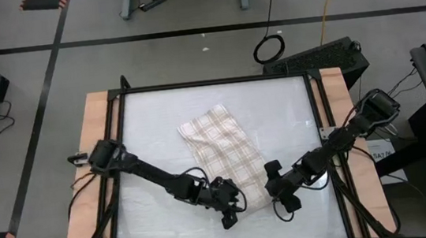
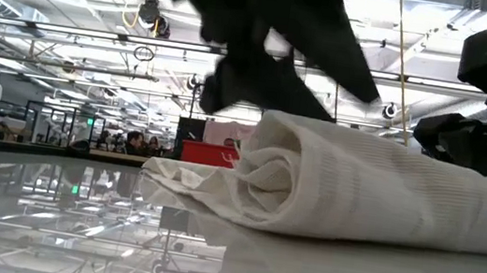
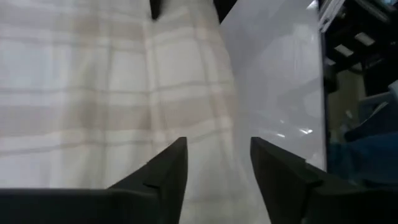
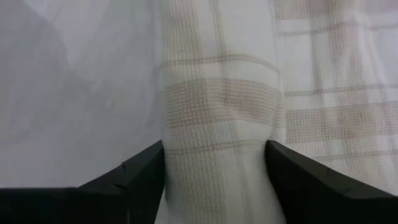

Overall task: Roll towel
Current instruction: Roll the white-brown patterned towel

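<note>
The cream towel with tan plaid stripes lies slantwise across the middle of the table. Its near end is rolled up into a thick roll that rests on the table. My right gripper is at the roll's right end and is open around it. My left gripper is open at the roll's left end. Its fingers stand over the towel's edge, with cloth and bare table showing in the gap. My right gripper has the towel's rolled near end between its two fingers, which lie across the roll. The cloth fills the whole gap and narrows slightly at the fingers. The roll lies on the table. My left gripper: its fingers do not touch the cloth.
The table's white top is framed by black rails and wooden side strips. The flat, unrolled part of the towel stretches toward the far left. A black case stands beyond the far right corner.
</note>
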Motion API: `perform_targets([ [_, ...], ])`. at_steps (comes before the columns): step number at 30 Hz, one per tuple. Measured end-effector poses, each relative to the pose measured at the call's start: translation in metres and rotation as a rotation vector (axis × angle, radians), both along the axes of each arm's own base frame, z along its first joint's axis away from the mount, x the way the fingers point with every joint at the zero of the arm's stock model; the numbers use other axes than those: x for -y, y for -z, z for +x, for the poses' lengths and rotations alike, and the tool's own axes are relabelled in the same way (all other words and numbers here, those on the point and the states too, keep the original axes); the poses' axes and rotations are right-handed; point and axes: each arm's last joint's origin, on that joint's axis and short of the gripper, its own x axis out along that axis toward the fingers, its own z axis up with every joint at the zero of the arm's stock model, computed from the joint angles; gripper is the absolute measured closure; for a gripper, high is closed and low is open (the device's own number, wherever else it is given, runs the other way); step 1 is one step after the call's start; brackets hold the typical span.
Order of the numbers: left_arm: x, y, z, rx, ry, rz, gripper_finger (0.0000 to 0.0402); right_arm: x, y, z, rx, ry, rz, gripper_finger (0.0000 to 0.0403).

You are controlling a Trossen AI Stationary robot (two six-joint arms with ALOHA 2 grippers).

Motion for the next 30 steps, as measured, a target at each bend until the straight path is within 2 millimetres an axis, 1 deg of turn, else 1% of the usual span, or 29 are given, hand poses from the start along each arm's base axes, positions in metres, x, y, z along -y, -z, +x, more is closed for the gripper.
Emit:
perform_targets([
  [2, -0.002, -0.014, -0.005, 0.001, -0.004, 0.006, 0.0210, 0.001, 0.000, 0.000, -0.003, 0.002, 0.000, 0.0155],
  [4, 0.001, -0.025, -0.012, 0.011, -0.012, 0.023, 0.0195, 0.003, 0.000, 0.002, -0.006, 0.006, 0.003, 0.0165],
  [7, 0.015, -0.032, -0.017, 0.063, -0.023, 0.031, 0.0173, 0.006, 0.000, 0.004, -0.008, 0.017, 0.006, 0.0183],
  [9, 0.027, -0.030, -0.022, 0.084, -0.026, 0.040, 0.0158, 0.009, 0.000, 0.005, -0.017, 0.016, 0.022, 0.0195],
  [11, 0.037, -0.027, -0.023, 0.108, -0.071, 0.034, 0.0145, 0.011, 0.000, 0.006, -0.026, 0.013, 0.038, 0.0208],
  [13, 0.043, -0.022, -0.028, 0.107, -0.117, 0.075, 0.0133, 0.013, 0.000, 0.008, -0.033, 0.009, 0.050, 0.0222],
  [15, 0.046, -0.020, -0.029, 0.132, -0.151, 0.101, 0.0125, 0.015, 0.000, 0.009, -0.043, 0.004, 0.069, 0.0237],
  [17, 0.048, -0.020, -0.030, 0.143, -0.149, 0.144, 0.0120, 0.016, 0.000, 0.009, -0.054, -0.007, 0.095, 0.0254],
  [20, 0.049, -0.015, -0.027, 0.148, -0.116, 0.173, 0.0118, 0.019, 0.000, 0.011, -0.066, -0.010, 0.119, 0.0277],
  [22, 0.046, -0.012, -0.025, 0.142, -0.109, 0.188, 0.0118, 0.020, 0.000, 0.011, -0.076, -0.019, 0.138, 0.0291],
  [28, 0.035, -0.006, -0.008, 0.201, -0.136, 0.130, 0.0118, 0.024, -0.005, 0.017, -0.103, -0.034, 0.220, 0.0323],
  [30, 0.034, -0.005, -0.006, 0.204, -0.136, 0.124, 0.0118, 0.026, -0.007, 0.020, -0.107, -0.032, 0.240, 0.0328],
])
